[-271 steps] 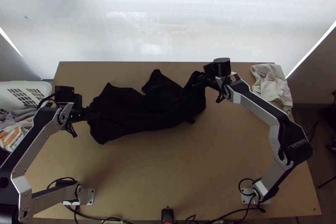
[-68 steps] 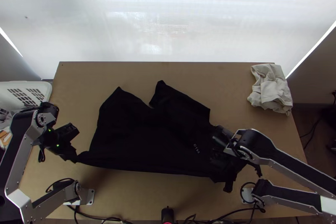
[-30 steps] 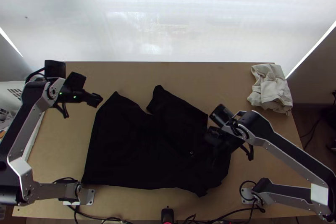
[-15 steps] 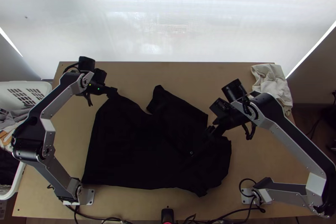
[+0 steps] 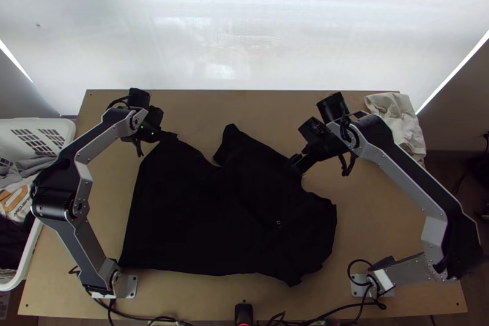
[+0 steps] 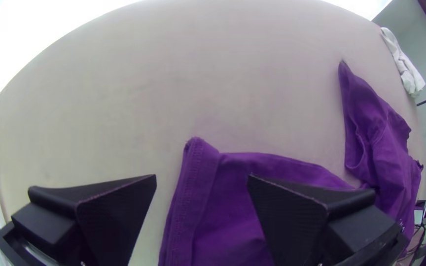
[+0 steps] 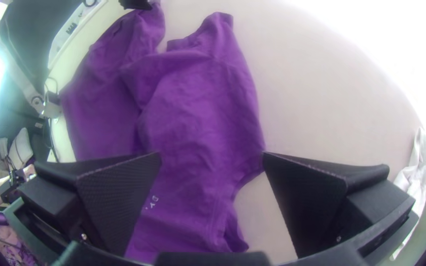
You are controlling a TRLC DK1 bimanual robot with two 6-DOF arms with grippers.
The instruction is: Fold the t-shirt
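"Top view: what stands at the far left?"

"A white basket [image 5: 66, 124] beside the table [image 5: 220, 295], with grey cloth [image 5: 25, 169] and other fabric in it."

"And next?"

"The left gripper [image 5: 170, 136], at the far left corner of the t-shirt [image 5: 195, 216]. In the left wrist view its two fingers [image 6: 117, 216] stand wide apart, with a hemmed corner of the fabric showing between them. It pinches nothing."

"How does the shirt lie?"

"Across the left and middle of the table, mostly spread, black from above and purple in the wrist views. Its far side has two peaks with a notch between, and its near right part bulges out unevenly. A small pale mark [image 5: 279, 223] sits right of its middle. Its near left corner comes close to the left arm's base plate [image 5: 131, 286]."

"Anything below it?"

"A small black device [image 5: 244, 312] at the near edge, between the bases."

"Then the right gripper [image 5: 295, 164]?"

"At the shirt's far right edge. In the right wrist view the fingers [image 7: 112, 202] are spread well apart, cloth showing between them. I can't tell whether they touch it."

"And at the far right?"

"A rumpled, pale cloth [image 5: 396, 119] at the table's far right corner, apart from the shirt."
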